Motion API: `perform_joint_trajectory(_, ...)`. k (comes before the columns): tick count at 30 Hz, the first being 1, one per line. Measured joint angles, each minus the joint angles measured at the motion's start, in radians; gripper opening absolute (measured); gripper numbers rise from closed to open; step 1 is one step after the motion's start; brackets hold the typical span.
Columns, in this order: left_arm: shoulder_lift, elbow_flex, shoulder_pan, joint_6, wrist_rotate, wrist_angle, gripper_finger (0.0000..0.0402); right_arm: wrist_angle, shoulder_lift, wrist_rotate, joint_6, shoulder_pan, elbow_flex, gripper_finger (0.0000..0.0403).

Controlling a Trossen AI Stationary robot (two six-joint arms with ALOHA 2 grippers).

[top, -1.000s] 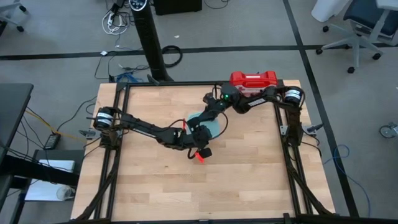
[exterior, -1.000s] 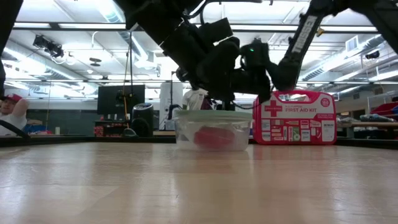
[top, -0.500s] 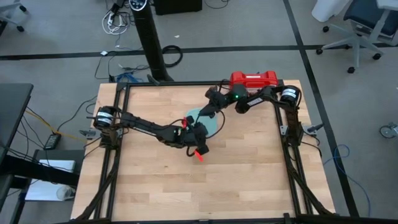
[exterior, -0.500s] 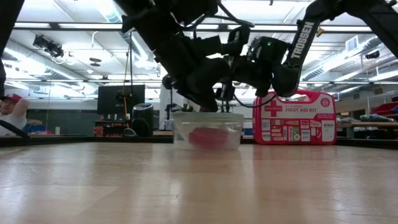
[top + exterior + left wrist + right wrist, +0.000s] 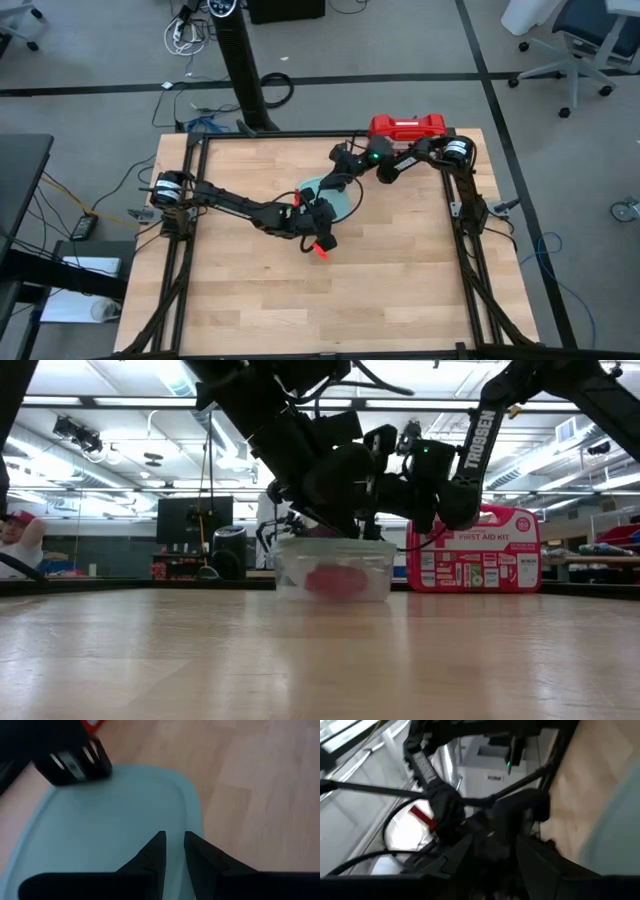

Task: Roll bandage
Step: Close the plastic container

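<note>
- My left gripper (image 5: 174,851) is hovering right over the pale blue container (image 5: 331,199), which is sitting a bit toward the far edge of the table (image 5: 400,290), roughly mid-width.
- In my left wrist view my two dark fingers (image 5: 152,855) are sitting close together with just a thin slit between them, nothing pinched in there, tips hanging over the container's pale blue surface near its rounded rim. Whether they're actually touching it, I can't tell.
- The bandage (image 5: 335,581) is lying inside the container; from the low view it's showing as a red lump through the clear wall, down on the bottom.
- My right gripper (image 5: 490,851) is up near the far side of the container, just beside my left wrist. Its fingers are spread partway, and there's only dark arm parts showing between them, so I'm not holding anything there as far as I can see.
- The red first-aid case (image 5: 407,127) is standing at the far edge of the table toward the right corner, well apart from the container.
</note>
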Motion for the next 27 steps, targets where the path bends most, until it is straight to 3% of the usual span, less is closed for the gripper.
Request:
perform_joint_trajectory(12, 0.000, -0.001, -0.004, -0.005, 0.005, 0.006, 0.0076, 0.015, -0.121, -0.009, 0.016, -0.011, 0.003, 0.0149)
perform_joint_trajectory(18, 0.000, -0.001, -0.012, 0.020, 0.005, 0.047, 0.0076, -0.310, -0.079, -0.036, -0.197, 0.000, 0.005, 0.0149)
perform_joint_trajectory(21, -0.002, -0.001, -0.010, 0.017, 0.007, 0.043, 0.0076, -0.276, -0.079, -0.043, -0.190, 0.000, 0.002, 0.0149)
perform_joint_trajectory(25, -0.002, -0.002, -0.010, 0.017, 0.010, 0.039, 0.0076, 0.012, -0.086, -0.023, 0.024, 0.000, 0.004, 0.0149)
perform_joint_trajectory(27, -0.002, -0.002, -0.010, 0.018, 0.010, 0.040, 0.0076, 0.028, -0.102, -0.007, 0.058, 0.001, 0.013, 0.0149)
